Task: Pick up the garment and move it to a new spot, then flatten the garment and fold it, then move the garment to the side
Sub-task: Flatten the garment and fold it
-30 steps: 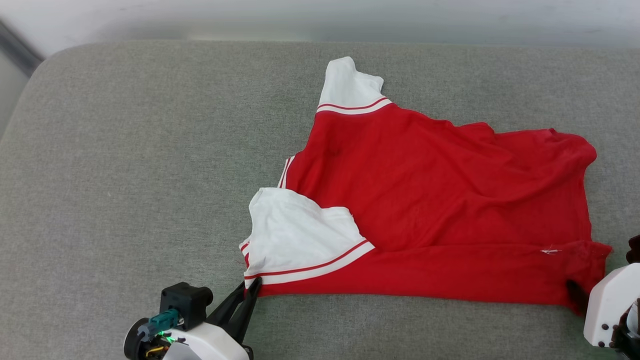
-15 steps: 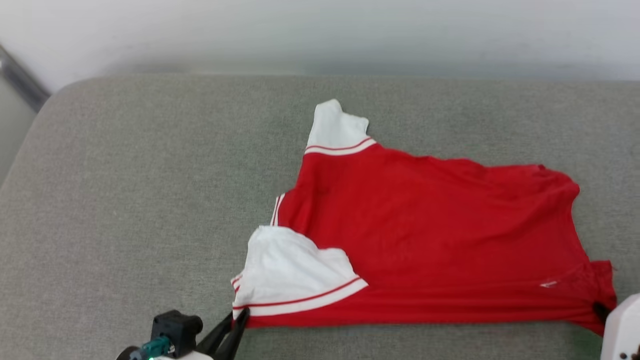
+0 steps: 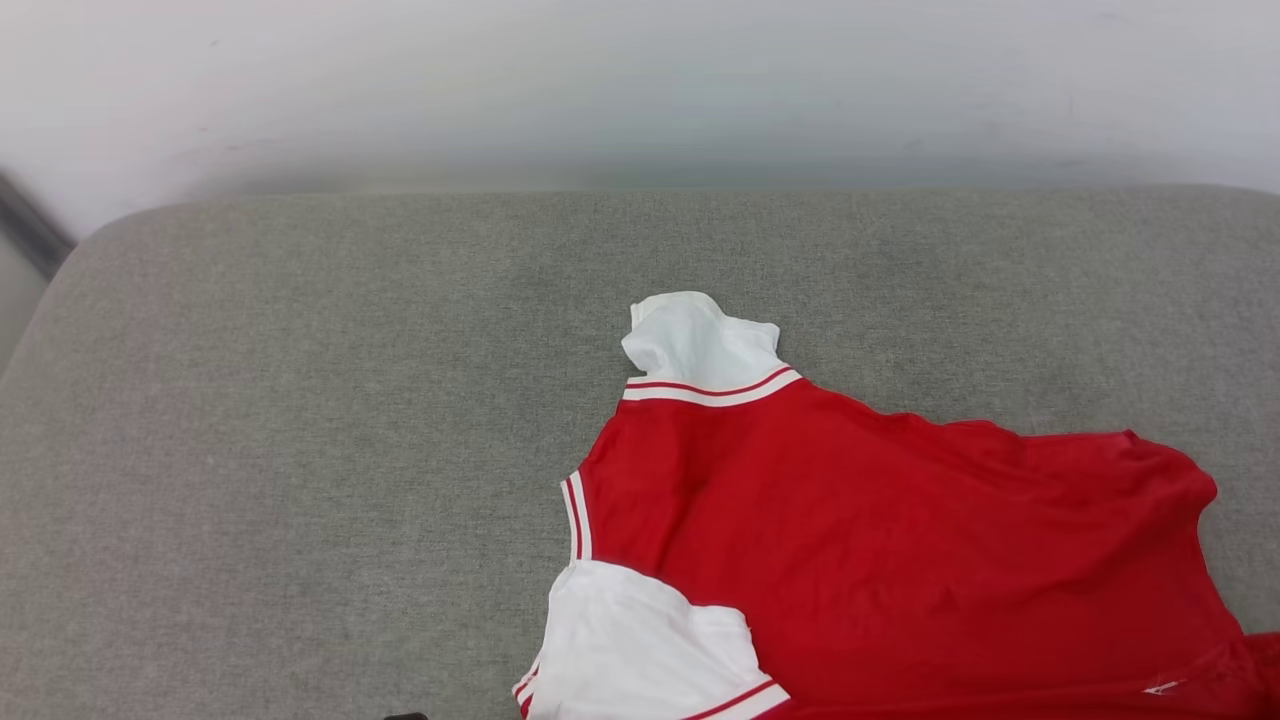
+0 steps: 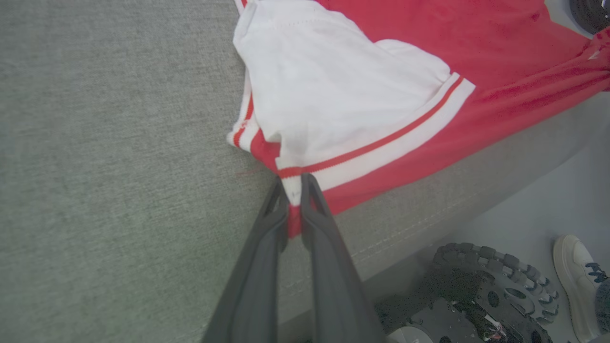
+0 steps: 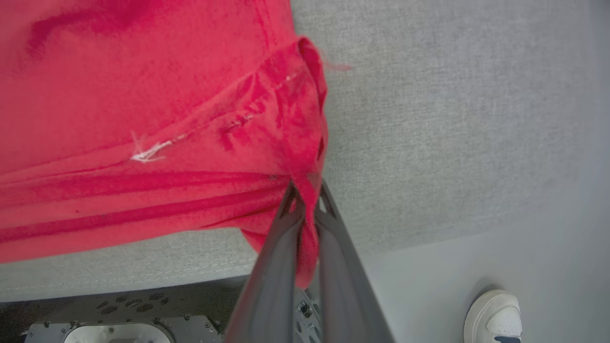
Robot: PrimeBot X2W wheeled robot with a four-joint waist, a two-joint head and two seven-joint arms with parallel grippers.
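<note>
Head view, garment: the garment (image 3: 900, 560) lies spread on the grey cushion (image 3: 300, 400), low and to the right, cut off by the bottom and right edges.
Head view, sleeves: 2 white sleeves with red-and-white striped trim. The far sleeve (image 3: 700, 345) points toward the pale wall (image 3: 640, 90). The near sleeve (image 3: 640, 660) lies over the red body at the bottom edge.
Left wrist view, left gripper: the left gripper (image 4: 295, 183) is pinched tight on the garment's corner, where the near sleeve's striped trim meets the red edge. A strip of red cloth shows between its 2 dark fingers.
Left wrist view, cloth: the red edge runs from the grip toward the upper right, along the cushion's front edge.
Left wrist view, below: pale floor (image 4: 562, 200), a black knobby wheel (image 4: 481, 286) and a white shoe (image 4: 572, 281).
Right wrist view, right gripper: the right gripper (image 5: 305, 190) is clamped on a bunched red hem corner. The cloth passes between the fingers and hangs down past them.
Right wrist view, cloth: tight folds run left from the grip. A white thread mark (image 5: 147, 152) sits on the seam.
Right wrist view, below: a perforated base plate (image 5: 119, 305) and a white sneaker (image 5: 493, 317) on the floor.
</note>
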